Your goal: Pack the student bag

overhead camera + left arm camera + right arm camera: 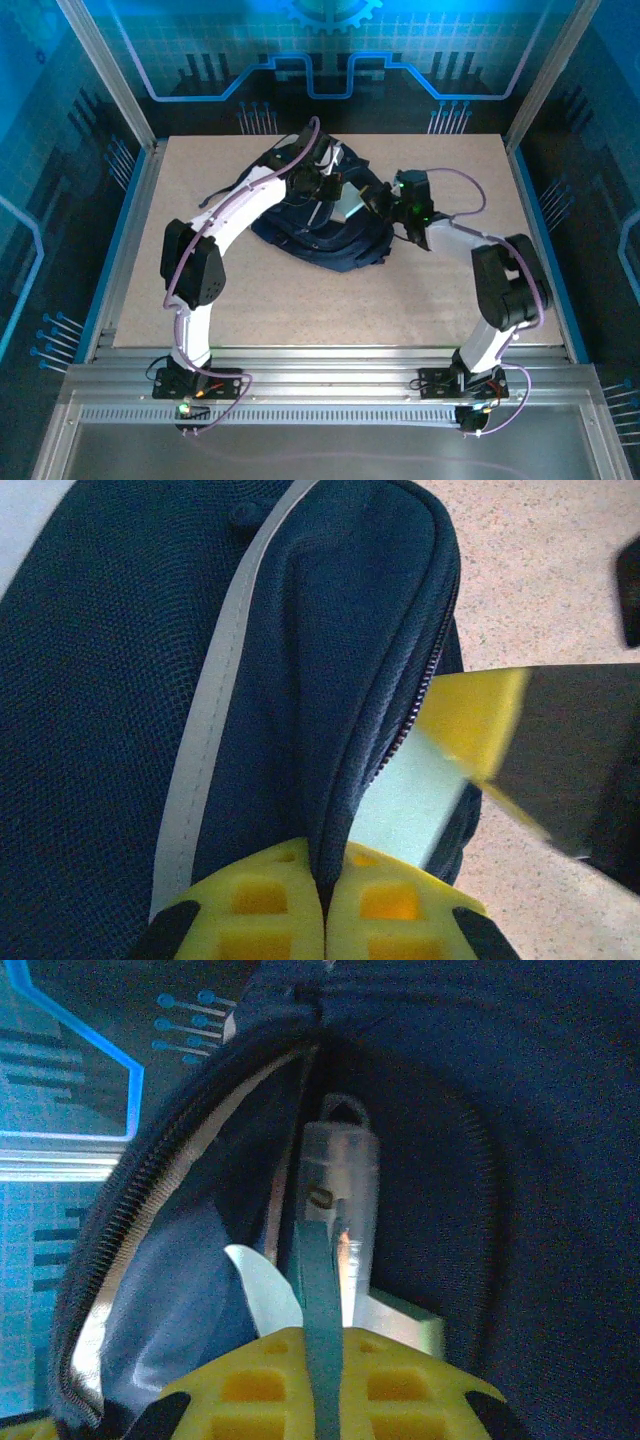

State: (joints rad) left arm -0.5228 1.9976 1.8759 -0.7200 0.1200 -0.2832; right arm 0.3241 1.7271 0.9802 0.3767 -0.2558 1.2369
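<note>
On the counter [300, 310], toward 12 o'clock, lies the student bag [320, 235]; the left gripper [325, 900], clamped on its rim fold, should lift the mouth wide while the right gripper [322, 1360], pinching a teal notebook [318, 1290], slides in from 3 o'clock.

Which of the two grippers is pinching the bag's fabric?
The left gripper, shut on a navy fold of the student bag beside its zipper; the right gripper clamps a thin teal notebook at the opening.

the speckled beige table [330, 310] carries the navy student bag [330, 250], toward its back.
</note>
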